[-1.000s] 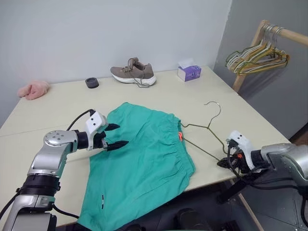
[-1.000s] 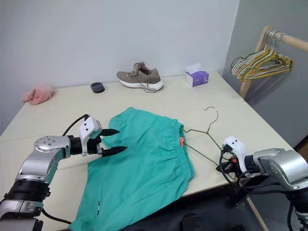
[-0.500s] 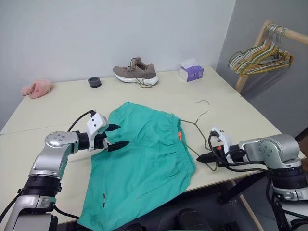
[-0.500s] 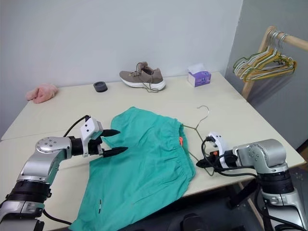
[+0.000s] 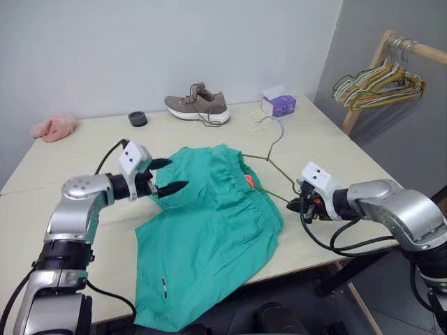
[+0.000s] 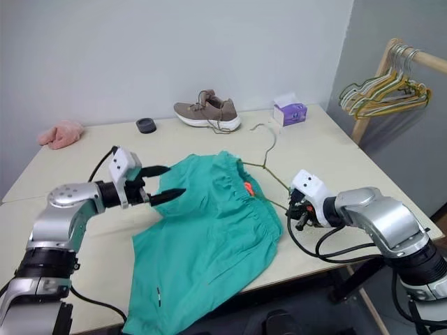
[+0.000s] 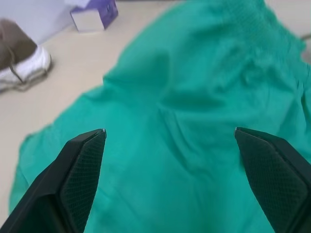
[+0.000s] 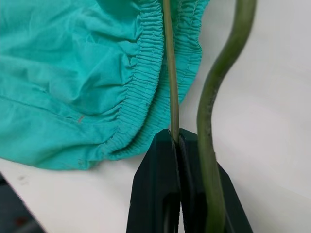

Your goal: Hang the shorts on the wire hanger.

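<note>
The right gripper (image 8: 176, 141) is seen with its two black fingers (image 8: 155, 184) pressed together on a thin rod of the wire hanger (image 8: 169, 68), so the wire is pinched right between the tips. Beside the fingers a second, thicker green bend of the same hanger is seen, touching the outer side of one finger. Just past the fingertips the gathered waistband of the shorts (image 8: 73, 73) is found, very near the tips, and the pinched wire runs over that band. From the head views, the right gripper (image 6: 299, 209) is seen at the right edge of the shorts, and the hanger (image 6: 267, 167) is stretched from it up toward the far side of the table, with its hook raised near the tissue box (image 6: 290, 112). The left gripper (image 5: 167, 176) is held with its fingers spread wide, and nothing is gripped between them. Its fingers (image 7: 80, 167) are seen above the teal cloth, and whether the cloth is touched cannot be told. The shorts (image 5: 209, 237) are laid on the table (image 5: 91, 150), with the lower part hung over the near edge. Farther back a brown shoe (image 5: 197, 106), a small black ring (image 5: 137, 118) and a pink fluffy cloth (image 5: 53, 128) are seen. At the right, a bunch of hangers (image 5: 377, 87) is hung on a wooden rack (image 5: 363, 84).
</note>
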Motion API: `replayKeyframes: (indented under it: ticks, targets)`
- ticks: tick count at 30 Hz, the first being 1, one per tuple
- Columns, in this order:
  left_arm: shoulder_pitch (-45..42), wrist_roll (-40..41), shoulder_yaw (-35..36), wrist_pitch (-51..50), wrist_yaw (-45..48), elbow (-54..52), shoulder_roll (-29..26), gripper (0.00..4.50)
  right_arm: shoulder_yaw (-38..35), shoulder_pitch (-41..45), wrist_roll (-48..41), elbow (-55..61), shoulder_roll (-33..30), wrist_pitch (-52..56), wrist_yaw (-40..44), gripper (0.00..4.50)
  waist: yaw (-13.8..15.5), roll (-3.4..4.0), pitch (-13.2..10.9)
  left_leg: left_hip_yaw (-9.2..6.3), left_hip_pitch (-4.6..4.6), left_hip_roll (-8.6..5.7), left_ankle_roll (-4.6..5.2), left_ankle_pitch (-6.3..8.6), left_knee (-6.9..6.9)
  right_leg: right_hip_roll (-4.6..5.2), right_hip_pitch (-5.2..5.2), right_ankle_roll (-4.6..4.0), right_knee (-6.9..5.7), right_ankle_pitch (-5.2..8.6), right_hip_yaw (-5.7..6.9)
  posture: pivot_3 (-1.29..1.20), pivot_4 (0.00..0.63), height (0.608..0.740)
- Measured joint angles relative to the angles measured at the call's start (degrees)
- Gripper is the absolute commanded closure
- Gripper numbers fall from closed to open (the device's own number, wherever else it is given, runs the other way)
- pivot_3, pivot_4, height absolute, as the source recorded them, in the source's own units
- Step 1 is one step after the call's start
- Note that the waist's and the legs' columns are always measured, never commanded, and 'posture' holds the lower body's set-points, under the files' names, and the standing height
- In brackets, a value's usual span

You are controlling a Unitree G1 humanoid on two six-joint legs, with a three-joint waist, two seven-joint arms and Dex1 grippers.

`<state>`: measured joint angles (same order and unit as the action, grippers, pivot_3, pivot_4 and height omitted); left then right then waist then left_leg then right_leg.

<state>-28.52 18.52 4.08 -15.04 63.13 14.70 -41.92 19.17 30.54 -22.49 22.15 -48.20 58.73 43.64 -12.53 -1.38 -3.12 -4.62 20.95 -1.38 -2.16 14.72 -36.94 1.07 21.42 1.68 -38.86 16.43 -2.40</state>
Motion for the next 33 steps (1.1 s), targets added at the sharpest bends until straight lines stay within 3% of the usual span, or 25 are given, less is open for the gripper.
replayKeyframes:
  ticks: [8, 22, 25, 33]
  targets:
    - [-3.2, -1.2, -5.3, 0.5, 9.5, -4.0, -3.2, 0.04, 6.0, 0.0, 10.1, 1.6, -2.4, -12.5, 3.5, 4.5, -0.2, 0.01, 0.0, 0.0, -0.02, 0.01, -0.01, 0.0, 0.01, -0.02, 0.01, -0.01, -0.01, 0.01, -0.01, -0.25, 0.0, 0.74]
    - [-3.1, -5.9, -11.5, 5.6, 12.6, -3.9, -2.8, 0.04, 7.1, 0.5, 19.1, 1.9, -1.6, -20.7, 8.5, 4.5, -0.2, 0.01, 0.0, -0.02, -0.03, 0.01, -0.01, 0.0, 0.0, -0.01, 0.0, -0.01, -0.01, 0.0, -0.01, -0.26, 0.0, 0.74]
    - [-2.8, -6.1, -12.2, 5.7, 13.0, -3.9, -2.8, 0.6, 7.1, 0.7, 20.0, 1.9, -0.9, -22.0, 9.0, 4.5, -0.2, 0.01, 0.0, -0.03, -0.02, 0.01, -0.01, 0.0, 0.0, 0.0, 0.0, -0.01, -0.01, 0.0, 0.0, -0.26, 0.0, 0.74]
    - [-2.3, -6.0, -12.3, 5.4, 13.9, -4.3, -2.1, 3.06, 7.0, 0.7, 22.5, 2.7, 0.5, -24.9, 10.1, 4.5, -0.2, 0.01, 0.0, -0.03, -0.02, 0.01, -0.01, 0.0, -0.01, 0.0, 0.0, -0.01, -0.02, 0.0, 0.0, -0.26, 0.0, 0.74]
